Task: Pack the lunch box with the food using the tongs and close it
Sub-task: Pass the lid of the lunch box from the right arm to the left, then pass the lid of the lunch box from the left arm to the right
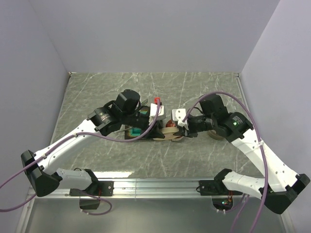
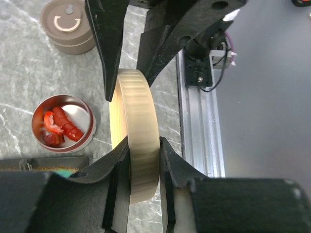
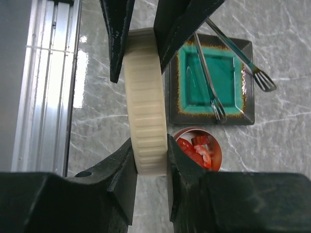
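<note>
— While we work across from the left edge, what is the left claw (image 2: 143,143) doing?
— Pinching a pale disc (image 2: 138,111) that stands on edge, one finger pressed to each flat face.
— And down on the surface?
— Left of the middle sits a teal tray (image 3: 231,97) with the tongs (image 3: 206,73) lying across it (one forked tip pokes past the rim). Just beside the tray, about mid-surface, a round metal tin (image 2: 34,121) holds the red-orange food (image 2: 60,126).
— The right claw (image 3: 149,143)?
— Pinching that same disc from the opposite side, so both grip it together, near the tin.
— Further right?
— A brown lidded pot (image 2: 68,24), toward the right edge, apart from the tin.
</note>
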`<state>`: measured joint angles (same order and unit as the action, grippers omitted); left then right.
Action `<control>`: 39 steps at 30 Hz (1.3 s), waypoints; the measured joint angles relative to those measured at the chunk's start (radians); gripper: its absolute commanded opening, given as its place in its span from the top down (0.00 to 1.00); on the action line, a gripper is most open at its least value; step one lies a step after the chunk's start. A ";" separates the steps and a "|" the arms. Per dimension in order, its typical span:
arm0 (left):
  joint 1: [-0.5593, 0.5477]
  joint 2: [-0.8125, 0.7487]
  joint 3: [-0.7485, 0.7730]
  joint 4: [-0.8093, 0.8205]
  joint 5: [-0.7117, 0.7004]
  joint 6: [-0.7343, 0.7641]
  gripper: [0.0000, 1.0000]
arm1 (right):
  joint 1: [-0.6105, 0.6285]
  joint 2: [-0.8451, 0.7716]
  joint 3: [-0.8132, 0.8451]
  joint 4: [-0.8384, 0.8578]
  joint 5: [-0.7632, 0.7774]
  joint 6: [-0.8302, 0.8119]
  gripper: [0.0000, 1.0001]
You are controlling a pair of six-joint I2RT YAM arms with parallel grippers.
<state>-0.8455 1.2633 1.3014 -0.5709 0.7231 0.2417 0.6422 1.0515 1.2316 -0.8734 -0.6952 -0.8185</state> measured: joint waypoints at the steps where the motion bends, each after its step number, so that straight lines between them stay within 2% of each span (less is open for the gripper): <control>1: 0.000 0.000 -0.002 0.006 -0.011 -0.005 0.97 | 0.000 0.006 0.006 -0.005 0.006 0.004 1.00; 3: -0.001 0.000 -0.007 0.016 -0.034 -0.024 1.00 | 0.000 0.014 0.009 -0.005 0.016 0.023 1.00; 6: -0.002 -0.003 -0.023 0.049 -0.075 -0.056 0.99 | 0.000 0.019 0.008 0.006 0.045 0.072 0.63; 7: 0.001 -0.006 -0.028 0.063 -0.082 -0.069 1.00 | -0.001 0.015 0.005 0.016 0.060 0.098 0.48; 10: 0.031 -0.010 -0.046 0.118 -0.096 -0.165 1.00 | -0.001 -0.014 -0.027 0.135 0.104 0.189 0.26; 13: 0.143 -0.013 -0.093 0.208 -0.071 -0.299 1.00 | -0.017 -0.076 -0.069 0.248 0.144 0.280 0.18; 17: 0.288 -0.039 -0.198 0.385 0.019 -0.511 1.00 | -0.121 -0.137 -0.095 0.368 0.159 0.444 0.15; 20: 0.329 -0.073 -0.275 0.561 0.087 -0.678 1.00 | -0.265 -0.160 -0.138 0.500 0.132 0.649 0.17; 21: 0.335 -0.082 -0.291 0.608 0.102 -0.720 1.00 | -0.301 -0.163 -0.159 0.540 0.116 0.721 0.19; 22: 0.340 -0.091 -0.302 0.658 0.116 -0.761 1.00 | -0.338 -0.163 -0.182 0.580 0.093 0.800 0.29; 24: 0.353 -0.103 -0.309 0.743 0.134 -0.830 1.00 | -0.384 -0.159 -0.234 0.680 0.035 0.974 0.34; 27: 0.385 -0.107 -0.309 0.864 0.145 -0.916 1.00 | -0.407 -0.140 -0.306 0.862 -0.073 1.247 0.37; 28: 0.393 -0.107 -0.309 0.888 0.143 -0.936 1.00 | -0.407 -0.123 -0.314 0.919 -0.106 1.331 0.43; 29: 0.401 -0.106 -0.309 0.905 0.136 -0.952 1.00 | -0.407 -0.103 -0.314 0.980 -0.135 1.417 0.44; 33: 0.409 -0.100 -0.301 0.902 0.080 -0.988 1.00 | -0.406 -0.034 -0.316 1.194 -0.193 1.703 0.41; 39: 0.411 -0.077 -0.293 0.895 0.008 -1.024 1.00 | -0.362 -0.021 -0.307 1.217 -0.173 1.844 0.37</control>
<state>-0.4347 1.1866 1.0084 0.3237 0.7315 -0.7826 0.2802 1.0306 0.9241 0.3435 -0.8684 1.0252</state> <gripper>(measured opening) 0.290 0.628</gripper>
